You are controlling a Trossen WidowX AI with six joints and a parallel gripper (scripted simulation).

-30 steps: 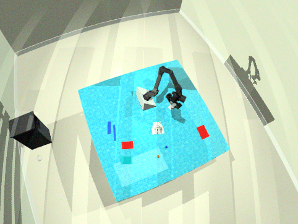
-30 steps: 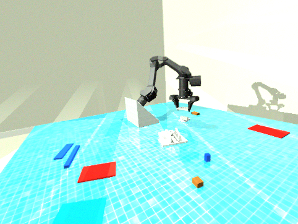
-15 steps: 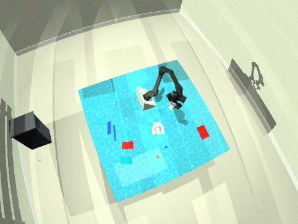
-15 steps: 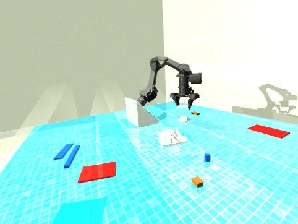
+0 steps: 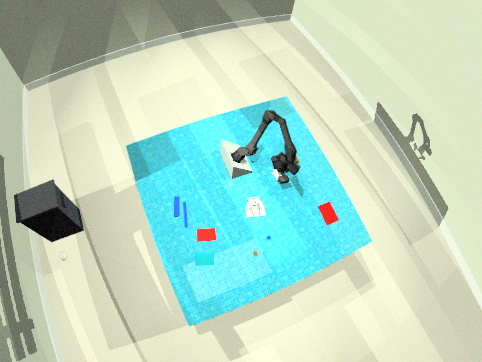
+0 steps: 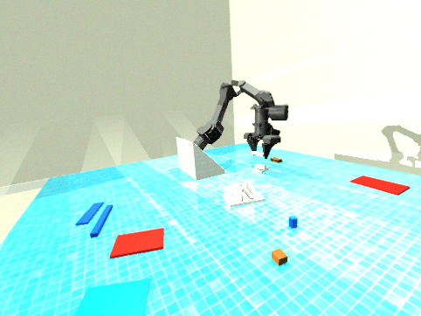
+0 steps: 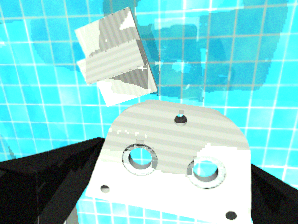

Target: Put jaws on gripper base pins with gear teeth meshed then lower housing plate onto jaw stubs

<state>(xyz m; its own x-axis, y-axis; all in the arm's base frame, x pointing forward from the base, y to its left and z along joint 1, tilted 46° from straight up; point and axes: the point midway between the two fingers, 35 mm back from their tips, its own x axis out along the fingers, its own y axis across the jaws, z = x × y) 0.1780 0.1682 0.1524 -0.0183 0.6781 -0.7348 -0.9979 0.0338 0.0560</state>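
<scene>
The white housing plate (image 7: 172, 135) (image 6: 257, 153) has two large ringed holes and smaller holes. My gripper (image 7: 170, 157) (image 6: 259, 154) is shut on the plate, one finger at each side edge, and holds it above the table near the arm. The white gripper base (image 5: 249, 214) (image 6: 233, 202) lies on the table, away from my gripper and nearer the front in the exterior view. Pale jaw shapes with dark outlines show on top of the base; they are too small to tell whether their teeth mesh. The pins and stubs cannot be made out.
A small white stepped block (image 7: 117, 55) (image 6: 260, 168) stands below my gripper. A white wedge (image 6: 188, 159) is by the arm's foot. Red plates (image 5: 328, 213) (image 5: 206, 234), blue bars (image 5: 176, 206) (image 5: 185, 214), a cyan plate (image 5: 204, 258), a blue block (image 6: 293, 222) and orange blocks (image 6: 279, 257) (image 6: 276, 160) lie around.
</scene>
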